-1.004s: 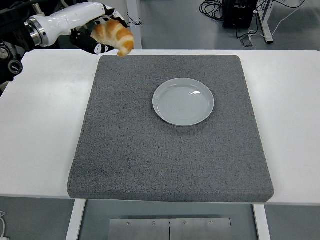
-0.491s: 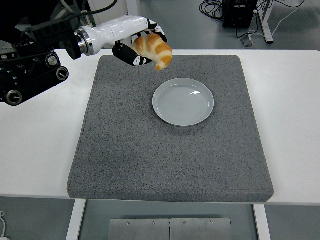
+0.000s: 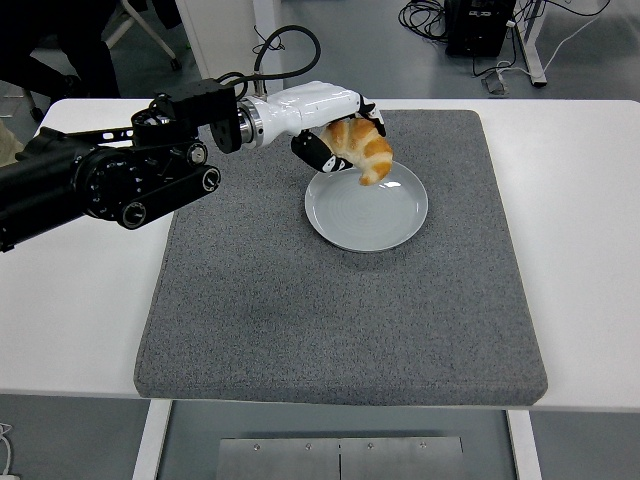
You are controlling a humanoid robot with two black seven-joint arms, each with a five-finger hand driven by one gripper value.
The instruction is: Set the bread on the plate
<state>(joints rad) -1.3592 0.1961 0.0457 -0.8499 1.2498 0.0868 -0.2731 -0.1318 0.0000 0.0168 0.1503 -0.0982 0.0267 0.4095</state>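
Note:
My left hand (image 3: 340, 140) is shut on a golden croissant (image 3: 364, 150) and holds it just above the far edge of the grey plate (image 3: 360, 218). The plate sits on a dark grey mat (image 3: 330, 300), right of the mat's middle, and has nothing on it. The croissant's lower tip hangs over the plate's far rim. My left arm (image 3: 110, 180) reaches in from the left edge across the table. My right hand does not show.
The mat covers most of the white table (image 3: 580, 230). Beyond the table's far edge are a floor with cables (image 3: 440, 20) and dark furniture at the top left.
My left hand has carried the croissant to the right and down, from beyond the mat's far left corner to over the plate's far edge. The plate has not moved.

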